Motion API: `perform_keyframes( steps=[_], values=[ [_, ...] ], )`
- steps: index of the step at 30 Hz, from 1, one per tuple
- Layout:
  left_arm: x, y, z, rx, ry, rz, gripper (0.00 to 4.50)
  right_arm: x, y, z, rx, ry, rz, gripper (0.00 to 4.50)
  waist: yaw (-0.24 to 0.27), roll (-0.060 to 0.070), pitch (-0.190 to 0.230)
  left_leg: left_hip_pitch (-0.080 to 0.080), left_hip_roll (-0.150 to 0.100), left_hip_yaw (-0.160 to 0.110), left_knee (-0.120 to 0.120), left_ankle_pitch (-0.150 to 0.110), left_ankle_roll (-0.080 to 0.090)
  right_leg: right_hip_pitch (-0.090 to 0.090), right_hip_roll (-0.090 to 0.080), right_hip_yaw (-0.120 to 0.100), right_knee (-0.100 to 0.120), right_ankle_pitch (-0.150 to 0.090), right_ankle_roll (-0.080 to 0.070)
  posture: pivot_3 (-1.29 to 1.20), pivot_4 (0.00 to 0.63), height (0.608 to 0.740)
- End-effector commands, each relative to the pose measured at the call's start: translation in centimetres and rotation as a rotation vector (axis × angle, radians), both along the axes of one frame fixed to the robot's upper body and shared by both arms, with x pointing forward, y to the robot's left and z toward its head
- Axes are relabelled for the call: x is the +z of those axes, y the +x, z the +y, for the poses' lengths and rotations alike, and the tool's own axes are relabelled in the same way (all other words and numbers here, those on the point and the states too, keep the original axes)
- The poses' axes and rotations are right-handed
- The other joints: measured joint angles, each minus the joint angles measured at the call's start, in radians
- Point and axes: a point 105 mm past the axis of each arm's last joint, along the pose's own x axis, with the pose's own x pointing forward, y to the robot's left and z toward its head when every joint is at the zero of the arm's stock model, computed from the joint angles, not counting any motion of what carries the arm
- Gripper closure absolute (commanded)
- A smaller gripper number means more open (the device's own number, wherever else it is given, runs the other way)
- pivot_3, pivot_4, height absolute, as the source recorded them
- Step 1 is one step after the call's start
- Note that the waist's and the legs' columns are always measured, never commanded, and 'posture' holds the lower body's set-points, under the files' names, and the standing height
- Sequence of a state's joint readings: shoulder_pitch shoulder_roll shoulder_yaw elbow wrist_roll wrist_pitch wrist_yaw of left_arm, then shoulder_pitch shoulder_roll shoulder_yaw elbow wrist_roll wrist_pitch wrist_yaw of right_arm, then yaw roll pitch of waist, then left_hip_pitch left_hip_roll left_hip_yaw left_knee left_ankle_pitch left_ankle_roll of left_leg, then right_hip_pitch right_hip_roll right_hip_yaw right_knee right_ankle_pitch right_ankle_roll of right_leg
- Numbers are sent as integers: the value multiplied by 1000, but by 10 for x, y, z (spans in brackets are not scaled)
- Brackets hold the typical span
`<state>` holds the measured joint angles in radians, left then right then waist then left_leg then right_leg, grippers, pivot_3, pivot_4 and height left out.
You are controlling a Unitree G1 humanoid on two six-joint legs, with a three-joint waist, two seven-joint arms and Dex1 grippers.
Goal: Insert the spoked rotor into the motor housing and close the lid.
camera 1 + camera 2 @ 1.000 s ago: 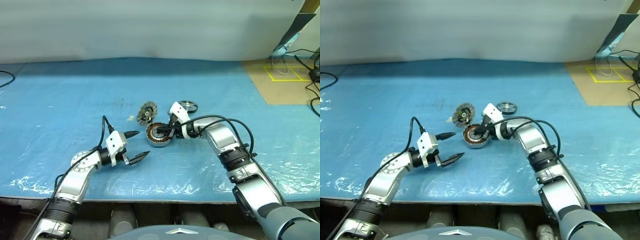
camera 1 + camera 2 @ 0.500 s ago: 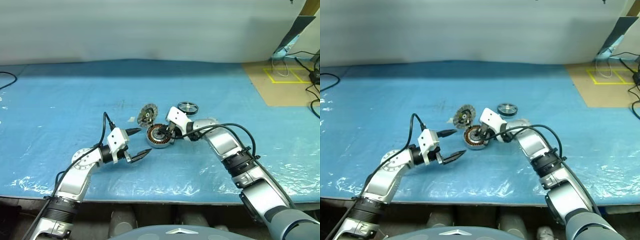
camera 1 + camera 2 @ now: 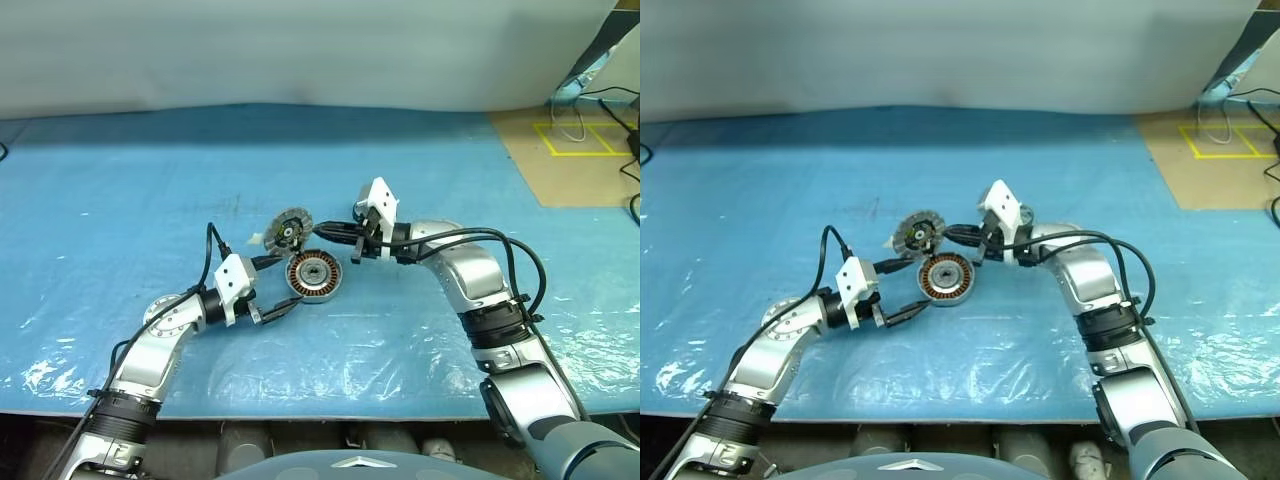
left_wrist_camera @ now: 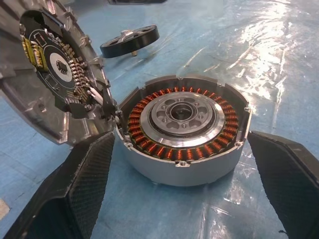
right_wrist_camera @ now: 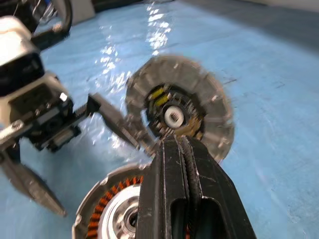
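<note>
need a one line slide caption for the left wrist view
Open left gripper straddling the motor housing, copper windings exposed, with the lid propped upright beside it and the spoked rotor lying beyond.

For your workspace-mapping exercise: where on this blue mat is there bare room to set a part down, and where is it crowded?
Free: the mat left of the lid, and right of the right gripper. Crowded: mid-mat, where the open left gripper flanks the motor housing, lid propped beside, spoked rotor behind.

We see copper windings ringing the silver housing (image 4: 183, 130), a black-rimmed rotor (image 4: 130, 41), and a grey lid (image 4: 47, 74) on blue sheet (image 3: 150, 180)
</note>
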<state>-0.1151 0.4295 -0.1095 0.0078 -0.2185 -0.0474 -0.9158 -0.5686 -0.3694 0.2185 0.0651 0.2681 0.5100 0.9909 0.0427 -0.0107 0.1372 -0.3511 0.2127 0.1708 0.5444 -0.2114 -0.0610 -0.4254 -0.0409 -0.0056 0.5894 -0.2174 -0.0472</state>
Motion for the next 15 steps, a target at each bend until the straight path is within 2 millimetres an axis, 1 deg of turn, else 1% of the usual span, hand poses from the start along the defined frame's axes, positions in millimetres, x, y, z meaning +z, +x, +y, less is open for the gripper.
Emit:
perform_keyframes(
  steps=[1,3,6,11,15],
  values=[
    [5,-1,3,-2,-13,-28,0,-5,-3,0,32,-47,-9,4455,-1,1,4,0,0,0,0,0,0,0,0,0,0,0,0,0,150,740],
    [3,-1,4,-1,-12,-25,0,-11,-3,-2,36,-79,-10,4455,0,1,5,1,0,0,1,1,-1,1,-1,1,0,0,0,0,150,740],
    [1,-2,4,-3,-12,-23,0,-17,-1,-2,38,-110,-24,4455,0,1,6,3,0,0,3,2,-1,3,-1,1,1,-1,-6,0,150,740],
    [0,-1,4,-1,-14,-25,0,-29,-1,-1,53,-165,-22,4455,0,1,6,4,0,0,3,4,-1,3,-1,1,3,0,-7,0,150,740],
    [-1,-2,5,1,-13,-24,0,-29,-2,1,76,-178,-42,4455,0,1,6,3,0,0,3,4,-1,3,-1,1,2,1,-6,0,150,740]
  ],
)
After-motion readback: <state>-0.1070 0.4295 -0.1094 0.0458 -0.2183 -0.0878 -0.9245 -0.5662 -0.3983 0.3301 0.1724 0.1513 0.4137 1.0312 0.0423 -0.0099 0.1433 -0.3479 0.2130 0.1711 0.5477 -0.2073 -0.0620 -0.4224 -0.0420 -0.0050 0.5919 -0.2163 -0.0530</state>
